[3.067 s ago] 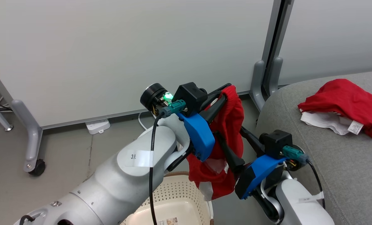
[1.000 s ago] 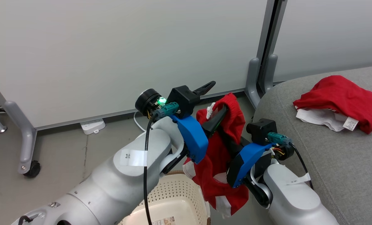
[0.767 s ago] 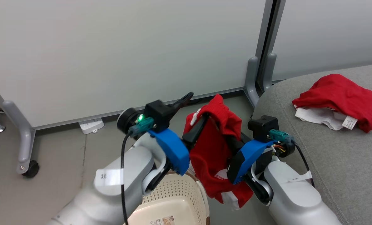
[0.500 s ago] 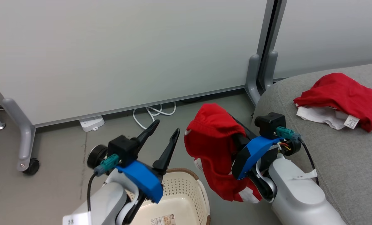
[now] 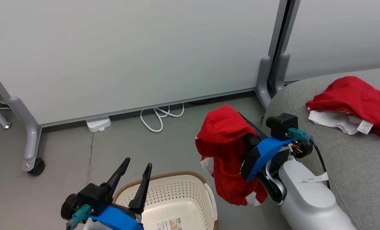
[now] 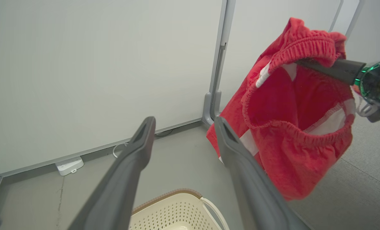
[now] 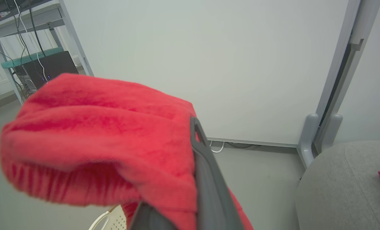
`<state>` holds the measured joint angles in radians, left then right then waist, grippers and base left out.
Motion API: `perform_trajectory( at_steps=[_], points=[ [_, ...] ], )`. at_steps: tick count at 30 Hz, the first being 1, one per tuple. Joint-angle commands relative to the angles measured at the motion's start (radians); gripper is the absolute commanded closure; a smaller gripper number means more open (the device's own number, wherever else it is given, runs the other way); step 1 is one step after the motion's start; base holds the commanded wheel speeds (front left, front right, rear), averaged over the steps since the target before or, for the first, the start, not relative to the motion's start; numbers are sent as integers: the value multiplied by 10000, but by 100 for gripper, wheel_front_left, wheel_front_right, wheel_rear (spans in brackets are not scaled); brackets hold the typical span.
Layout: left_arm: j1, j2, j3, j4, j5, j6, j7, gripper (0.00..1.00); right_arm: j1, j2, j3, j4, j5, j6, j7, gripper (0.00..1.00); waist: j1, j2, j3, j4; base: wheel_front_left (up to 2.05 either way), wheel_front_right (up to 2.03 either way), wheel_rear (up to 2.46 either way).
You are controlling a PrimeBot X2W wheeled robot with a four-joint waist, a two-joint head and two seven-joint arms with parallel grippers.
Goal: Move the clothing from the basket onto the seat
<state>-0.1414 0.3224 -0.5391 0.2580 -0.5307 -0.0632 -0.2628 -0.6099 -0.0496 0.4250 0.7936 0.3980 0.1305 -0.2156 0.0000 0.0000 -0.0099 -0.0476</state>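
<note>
- Left gripper [image 5: 138, 161] has let go of the red garment [image 5: 223, 140] it shared a moment ago and dropped back to the near left, above the basket [image 5: 164, 177].
- Its two dark fingers stand wide apart with nothing between them; the left wrist view shows the same spread [image 6: 184, 119], the basket rim [image 6: 177, 204] below.
- Right gripper [image 5: 237, 123] alone carries the red garment now, raised over the floor between the basket and the seat [image 5: 352, 166].
- Cloth is draped over the right fingers and hangs below the blue wrist housing, clear of both basket and seat.
- Right wrist view: one finger [image 7: 205, 159] shows beside the fabric [image 7: 97, 127], the other buried under it; jaws look close together with cloth caught between.
- Left wrist view: the garment's elastic waistband [image 6: 292, 127] is hooked over a dark right finger, white trim showing inside.
- Second red garment [image 5: 352, 95] lies crumpled on the far right of the seat, white patch and tag at its near edge, well apart from the gripper.
- Basket sits on the floor at the near centre, just left of the hanging cloth, a label on its bottom.
- Far side: white cable [image 5: 159, 116] and power strip [image 5: 97, 124] on the floor at the foot of the partition.
</note>
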Motion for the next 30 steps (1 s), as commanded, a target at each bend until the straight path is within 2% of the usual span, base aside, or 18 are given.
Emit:
perform_trajectory(
  at_steps=[1,8,13,30],
  points=[
    [165,-106,253,-31,180,-108,-29,0,70,-15,-31,-48,-57,3,11,100,0,0,-1,7,0,0,0],
    [353,-393,730,62,608,-373,-29,0,128,-15,7,-142,-11,3,52,100,0,0,26,-89,0,0,0],
    [430,-585,1027,53,862,-517,-29,0,87,-17,-3,-208,8,3,63,100,0,0,123,-493,0,0,0],
    [-98,-793,1236,98,1479,-685,-29,0,-145,-15,-104,-431,-45,3,40,100,0,0,709,-3445,0,0,0]
  ],
)
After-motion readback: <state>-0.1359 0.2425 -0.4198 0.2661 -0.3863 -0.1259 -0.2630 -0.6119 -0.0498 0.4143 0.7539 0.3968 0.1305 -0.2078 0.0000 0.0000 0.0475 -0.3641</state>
